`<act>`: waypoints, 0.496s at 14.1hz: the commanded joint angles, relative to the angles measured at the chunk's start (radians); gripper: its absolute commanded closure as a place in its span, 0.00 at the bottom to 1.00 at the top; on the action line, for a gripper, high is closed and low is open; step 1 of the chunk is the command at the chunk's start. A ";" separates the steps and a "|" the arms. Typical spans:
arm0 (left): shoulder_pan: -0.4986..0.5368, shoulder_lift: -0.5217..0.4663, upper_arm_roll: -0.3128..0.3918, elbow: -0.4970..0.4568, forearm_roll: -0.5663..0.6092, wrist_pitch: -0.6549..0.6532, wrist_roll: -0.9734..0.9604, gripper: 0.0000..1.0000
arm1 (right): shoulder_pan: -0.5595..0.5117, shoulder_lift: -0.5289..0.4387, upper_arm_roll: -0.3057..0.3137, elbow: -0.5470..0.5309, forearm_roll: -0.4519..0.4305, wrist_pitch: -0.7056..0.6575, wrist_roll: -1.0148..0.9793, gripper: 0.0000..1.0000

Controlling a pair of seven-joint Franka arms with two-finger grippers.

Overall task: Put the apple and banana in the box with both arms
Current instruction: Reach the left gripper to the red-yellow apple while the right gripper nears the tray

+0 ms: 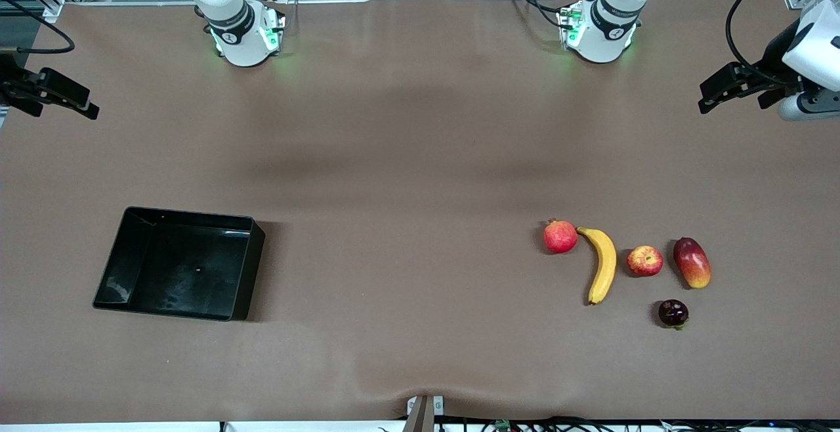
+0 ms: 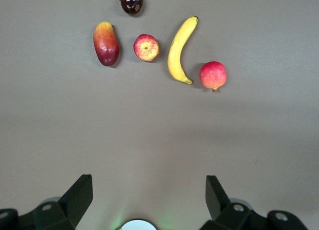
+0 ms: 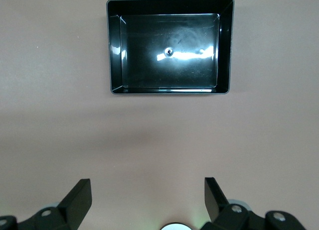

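Sitting toward the right arm's end of the worktop (image 1: pixel 407 156): black box (image 1: pixel 252 274), shallow, low walls, glossy inside, nothing in it but a small speck near the middle of its floor and light glare. Seen whole in right wrist view too, box (image 3: pixel 227 46) holding no fruit. Right pincer (image 1: pixel 62 97) up in the air over the worktop's edge at the right arm's end, fingers (image 3: pixel 79 200) spread wide, gripping nothing, touching nothing. Left pincer (image 1: pixel 738 87) likewise aloft over the edge at the left arm's end, fingers (image 2: pixel 79 197) wide apart, nothing between them. Both arms waiting, well apart from the fruit and the box. Fruit grouped toward the left arm's end, all lying on the bare worktop: pomegranate (image 1: pixel 560 236) at the box end of the group, banana (image 1: pixel 604 264) just beside it, one tip near or touching the pomegranate, contact not resolvable. Apple (image 1: pixel 644 261) between banana and mango (image 1: pixel 692 262), apart from both, stem dimple facing up. Small dark purple fruit (image 1: pixel 673 313) nearer the front camera than apple and mango, alone. Same layout in left wrist view: mango (image 2: pixel 105 43), apple (image 2: pixel 146 47), banana (image 2: pixel 179 51), pomegranate (image 2: pixel 213 75), dark fruit (image 2: pixel 131 2). Apple and banana both outside the box, well apart from it. No legible writing, brand or label on box, fruit or worktop.
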 commanded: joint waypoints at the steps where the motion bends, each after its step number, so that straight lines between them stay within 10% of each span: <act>1: 0.003 0.012 -0.001 0.025 0.017 -0.015 0.020 0.00 | -0.011 -0.011 0.005 0.000 -0.016 -0.009 0.002 0.00; 7: 0.005 0.056 0.002 0.027 0.036 -0.012 0.025 0.00 | -0.027 -0.011 0.007 0.000 -0.014 -0.016 -0.006 0.00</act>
